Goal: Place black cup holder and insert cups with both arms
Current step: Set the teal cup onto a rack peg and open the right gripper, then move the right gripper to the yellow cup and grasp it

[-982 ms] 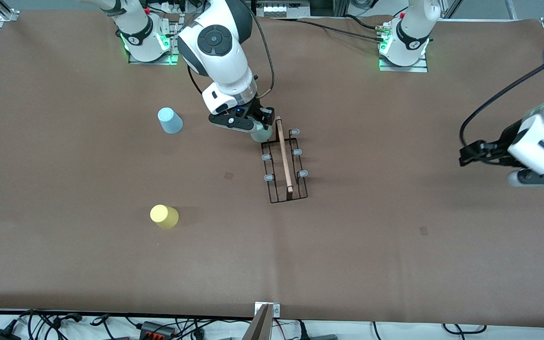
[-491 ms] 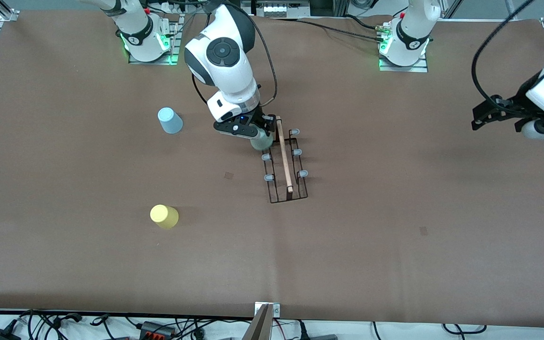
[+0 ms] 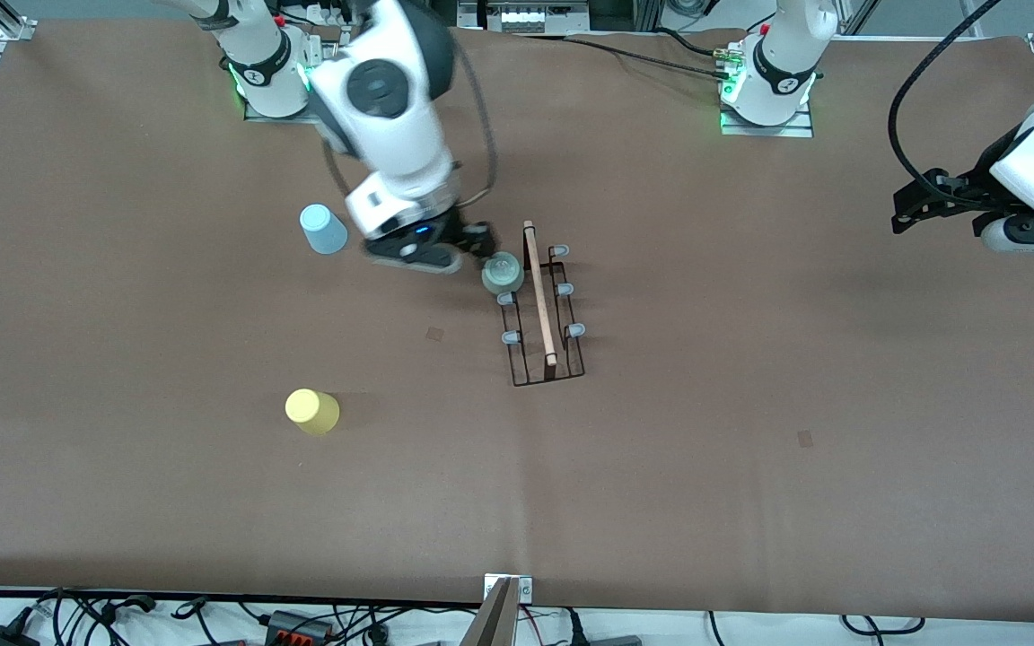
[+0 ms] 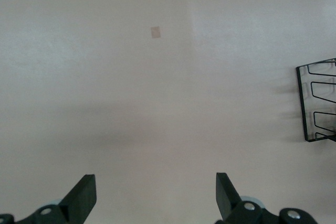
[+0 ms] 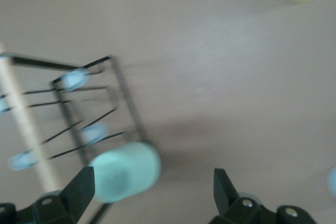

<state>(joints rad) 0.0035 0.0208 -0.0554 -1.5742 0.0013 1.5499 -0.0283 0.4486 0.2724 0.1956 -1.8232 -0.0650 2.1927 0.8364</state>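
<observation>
- Right claw: fingers spread apart, gripping nothing. It hangs well above the desk, just beside the black cup holder at that rack's end nearest the arm bases. In the right wrist view the same claw shows both fingertips parted, with the green cup off to one side of the gap.
- Pale green cup: seated upside down on the rack's corner peg, on the side toward the right arm's end of the desk; free of the fingers.
- Black cup holder: stands upright near the desk's middle, its wooden rod handle running along the top. Five pale capped pegs are visible uncovered.
- Light blue cup: upside down on the desk, toward the right arm's end, beside the right claw and apart from the rack.
- Yellow cup: upside down on the desk, nearer the front camera than the blue cup, well apart from the rack.
- Left claw: open, empty, waiting raised over bare desk at the left arm's end, well apart from the rack.
</observation>
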